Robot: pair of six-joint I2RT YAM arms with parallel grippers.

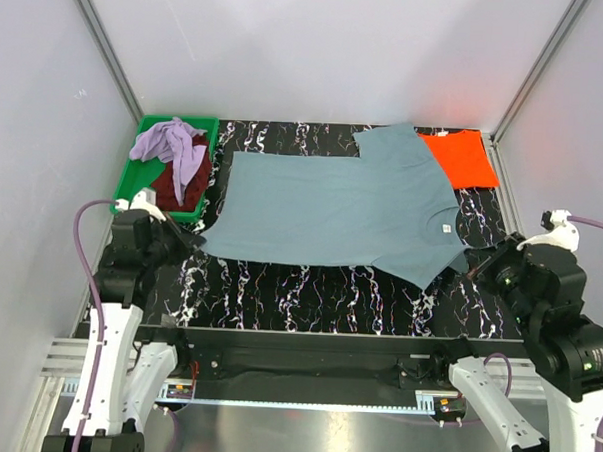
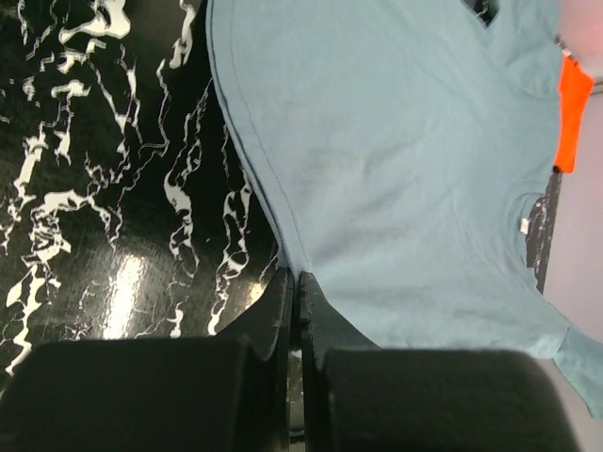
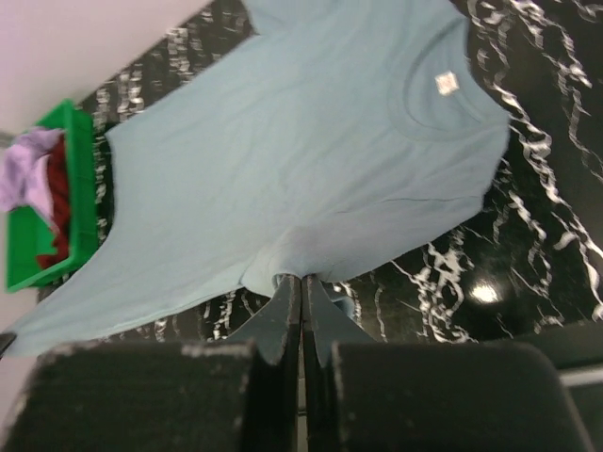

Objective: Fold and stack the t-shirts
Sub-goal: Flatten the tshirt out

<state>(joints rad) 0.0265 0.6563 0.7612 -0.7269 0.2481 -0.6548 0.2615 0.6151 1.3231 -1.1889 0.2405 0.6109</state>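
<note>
TOP EXTERNAL
- Container: green tray [image 1: 143,177] at the left edge of the table [image 1: 308,296], upper left of the frame.
- Contents: lavender t-shirt [image 1: 171,142] crumpled on top, spilling over the tray's far rim; maroon t-shirt [image 1: 171,186] bunched beneath it.
- Spread garment: blue-grey t-shirt [image 1: 342,208] spread out over mid-table, its near side held up by both grippers. Long axis runs left to right, hem at left, collar at right. One sleeve points to the top of the frame, the other to the lower right.
- Writing: small white neck label [image 1: 446,228] inside the collar; too small to read.
- Folded garment: orange t-shirt [image 1: 461,158], upper right, its near corner tucked under the blue-grey sleeve.
- Left gripper [image 1: 186,243]: at the lower-left hem corner.
- Right gripper [image 1: 475,266]: at the lower-right sleeve.

LEFT WRIST
- Jaws: left gripper [image 2: 294,282] clenched, tips meeting on the hem edge of the blue-grey t-shirt [image 2: 396,169].
- Garment: hem runs up the frame, collar at right; neck label [image 2: 524,224] unreadable.
- Also: orange t-shirt [image 2: 570,122] at the right edge; table [image 2: 94,188] at left.

RIGHT WRIST
- Jaws: right gripper [image 3: 301,282] pinched shut on bunched sleeve cloth of the blue-grey t-shirt [image 3: 311,160].
- Garment: collar upper right, hem toward the left.
- Writing: neck label [image 3: 447,83], blurred.
- Container: green tray [image 3: 83,202] at left, holding the lavender t-shirt [image 3: 24,174] and maroon t-shirt [image 3: 58,188].
</note>
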